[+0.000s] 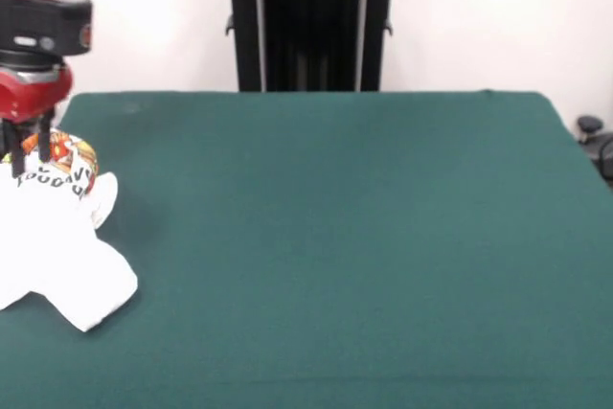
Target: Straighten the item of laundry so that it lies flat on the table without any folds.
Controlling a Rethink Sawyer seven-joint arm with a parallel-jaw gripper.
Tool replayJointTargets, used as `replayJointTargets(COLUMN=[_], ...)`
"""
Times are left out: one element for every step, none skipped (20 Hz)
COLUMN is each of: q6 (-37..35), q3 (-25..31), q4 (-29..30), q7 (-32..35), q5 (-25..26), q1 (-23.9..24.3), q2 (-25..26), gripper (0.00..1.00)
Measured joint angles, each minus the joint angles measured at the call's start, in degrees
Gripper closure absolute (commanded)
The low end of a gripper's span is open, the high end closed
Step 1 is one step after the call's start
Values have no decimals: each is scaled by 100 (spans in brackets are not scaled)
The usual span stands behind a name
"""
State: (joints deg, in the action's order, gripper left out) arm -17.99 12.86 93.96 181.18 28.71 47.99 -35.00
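The crumpled item of laundry (59, 254) is seen at the left edge of the table (345, 256), its printed part just under the open gripper (33, 152).

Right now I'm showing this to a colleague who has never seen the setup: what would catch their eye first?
Probably the white garment, bunched and folded at the left edge of the dark green table, its orange print and black lettering turned up. Next, the red and black arm just above it, its gripper down at the garment's printed end. The black pedestal stands behind the table's far edge.
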Motion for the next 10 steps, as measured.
replayJointTargets(q6=[1,1,1,1,1,1,1,1,1,1], q3=[84,114,128,157,166,171,176,206,229,237], q4=[1,2,1,1,0,0,1,1,0,0], q7=[0,0,0,0,0,0,0,0,0,0], q5=[2,4,2,2,2,2,1,-12,-24,-28], q1=[-80,-111,-129,-204,-263,-285,-306,-353,-373,-381], q2=[-1,-1,-1,-1,-1,-1,-1,-1,-1,-1], gripper=[0,0,0,0,0,0,0,0,0,0])
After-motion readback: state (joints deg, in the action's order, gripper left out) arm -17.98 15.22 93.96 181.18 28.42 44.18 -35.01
